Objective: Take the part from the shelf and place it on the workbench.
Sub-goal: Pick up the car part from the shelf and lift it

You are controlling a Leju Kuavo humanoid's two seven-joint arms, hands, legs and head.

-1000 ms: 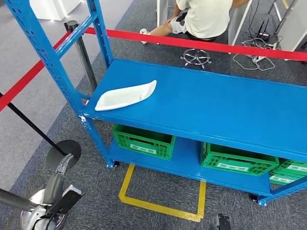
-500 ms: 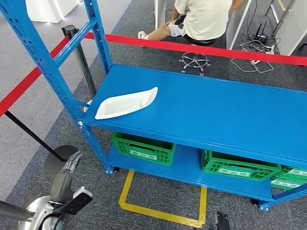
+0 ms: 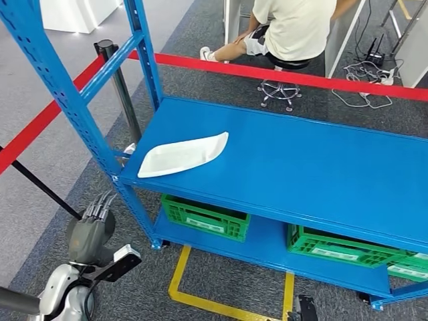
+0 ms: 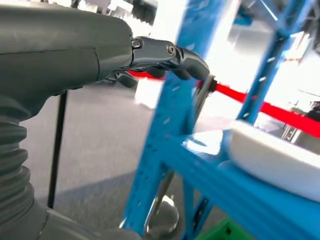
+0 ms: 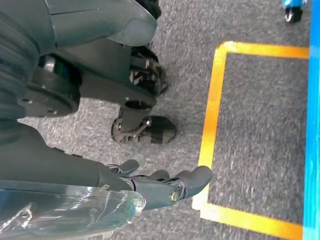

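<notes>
A flat white part (image 3: 182, 154) lies on the blue shelf (image 3: 313, 167) near its left end; in the left wrist view the white part (image 4: 275, 157) shows close ahead on the shelf edge. My left hand (image 3: 93, 227) is raised low at the left, short of the shelf's corner post, fingers stretched out and holding nothing; the left hand (image 4: 113, 52) appears the same from its wrist. My right hand (image 5: 158, 185) hangs over the carpet with fingers loosely extended and nothing in them.
Blue uprights (image 3: 71, 93) stand between my left hand and the part. Green crates (image 3: 206, 217) sit on the lower shelf. A red barrier tape (image 3: 283, 73) with a post (image 3: 118, 87) runs behind. A person (image 3: 287, 30) sits beyond. Yellow floor tape (image 3: 227, 304) marks the carpet.
My left hand has risen and moved forward toward the shelf's left post. The camera has shifted slightly, so the shelf sits a little lower and to the right.
</notes>
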